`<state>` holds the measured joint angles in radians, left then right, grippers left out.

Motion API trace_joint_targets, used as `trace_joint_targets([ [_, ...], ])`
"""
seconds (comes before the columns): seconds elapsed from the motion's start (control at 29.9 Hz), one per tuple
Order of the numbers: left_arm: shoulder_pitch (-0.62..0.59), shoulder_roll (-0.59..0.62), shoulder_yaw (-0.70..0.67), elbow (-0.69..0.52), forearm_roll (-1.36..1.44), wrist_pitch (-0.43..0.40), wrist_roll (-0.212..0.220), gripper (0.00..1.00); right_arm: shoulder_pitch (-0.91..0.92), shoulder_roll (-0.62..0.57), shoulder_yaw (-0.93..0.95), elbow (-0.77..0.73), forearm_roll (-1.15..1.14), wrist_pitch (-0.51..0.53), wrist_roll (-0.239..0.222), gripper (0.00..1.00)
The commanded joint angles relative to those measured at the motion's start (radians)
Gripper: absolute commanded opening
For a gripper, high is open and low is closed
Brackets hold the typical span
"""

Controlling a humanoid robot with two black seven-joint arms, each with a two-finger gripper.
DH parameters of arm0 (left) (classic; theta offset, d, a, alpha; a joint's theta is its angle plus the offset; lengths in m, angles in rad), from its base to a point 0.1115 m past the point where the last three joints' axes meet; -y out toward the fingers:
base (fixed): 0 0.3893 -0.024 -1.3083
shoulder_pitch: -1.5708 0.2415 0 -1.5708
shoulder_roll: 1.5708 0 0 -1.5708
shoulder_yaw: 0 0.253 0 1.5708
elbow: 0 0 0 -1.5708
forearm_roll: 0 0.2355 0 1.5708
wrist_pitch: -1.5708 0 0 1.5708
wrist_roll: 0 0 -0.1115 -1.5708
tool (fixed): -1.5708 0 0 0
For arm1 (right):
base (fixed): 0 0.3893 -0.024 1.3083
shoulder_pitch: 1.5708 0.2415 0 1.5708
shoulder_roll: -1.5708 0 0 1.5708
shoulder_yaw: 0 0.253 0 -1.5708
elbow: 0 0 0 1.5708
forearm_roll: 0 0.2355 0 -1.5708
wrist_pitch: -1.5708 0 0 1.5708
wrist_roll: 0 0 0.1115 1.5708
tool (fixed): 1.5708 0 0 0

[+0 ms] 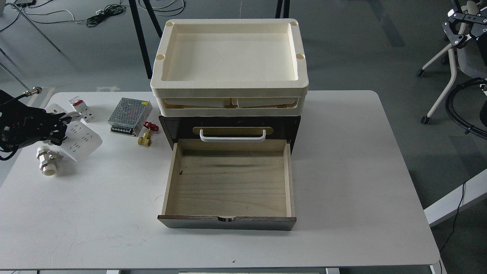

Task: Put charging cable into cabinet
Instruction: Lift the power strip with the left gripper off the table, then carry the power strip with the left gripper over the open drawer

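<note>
White plastic marked the thing to be moved: the power strip [78, 139] was held up over the far left of the table [342, 171], tilted, with the left gripper [57, 127] on its left end. That gripper was dark and seen nearly end-on, so I could not tell from the view whether its fingers were spread or already pinching the strip. The right gripper showed at the top right corner of the view.

The cabinet [229, 129] stood mid-table under cream trays [229, 82], its lower drawer [228, 182] pulled out toward the near edge, pale wood bare inside.

By my reading, the step in hand was carrying the strip. Doing it well would have meant keeping hold of the narrow body, not the cord, lifting high enough to clear the metal box [127, 116], the brass valve [146, 137] and the drawer's left wall, and carrying any loose cord along. A white fitting [47, 160] sat just beside the strip and could have been knocked.
</note>
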<state>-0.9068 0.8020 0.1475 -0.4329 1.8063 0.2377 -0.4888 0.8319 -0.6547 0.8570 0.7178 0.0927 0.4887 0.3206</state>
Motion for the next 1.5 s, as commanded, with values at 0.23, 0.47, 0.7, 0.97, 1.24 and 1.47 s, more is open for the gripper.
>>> trace_joint_targets([
  [0.23,-0.043,0.204,-0.005,-0.068,-0.106,-0.011,0.0,0.0,0.0,0.001,0.01,0.0,0.001,0.0,0.0,0.99],
  [0.47,-0.076,0.468,-0.026,-0.401,-0.17,-0.086,0.0,0.0,0.0,0.001,0.024,0.0,0.001,0.0,0.0,0.99],
  [0.7,-0.081,0.738,-0.123,-0.889,-0.202,-0.253,0.0,0.0,0.0,0.001,0.024,-0.003,-0.001,0.0,0.0,0.99],
  [0.97,-0.07,0.796,-0.117,-1.234,-0.291,-0.363,0.0,0.0,0.01,0.001,0.028,-0.009,-0.002,0.0,0.0,0.99],
  [1.24,-0.075,0.675,-0.117,-1.297,-0.436,-0.507,0.0,0.0,0.012,0.003,0.028,-0.012,-0.002,0.0,0.0,0.99],
  [1.47,-0.075,0.505,-0.123,-1.301,-0.56,-0.563,0.0,0.0,0.01,0.001,0.028,-0.017,-0.004,0.0,0.0,0.99],
])
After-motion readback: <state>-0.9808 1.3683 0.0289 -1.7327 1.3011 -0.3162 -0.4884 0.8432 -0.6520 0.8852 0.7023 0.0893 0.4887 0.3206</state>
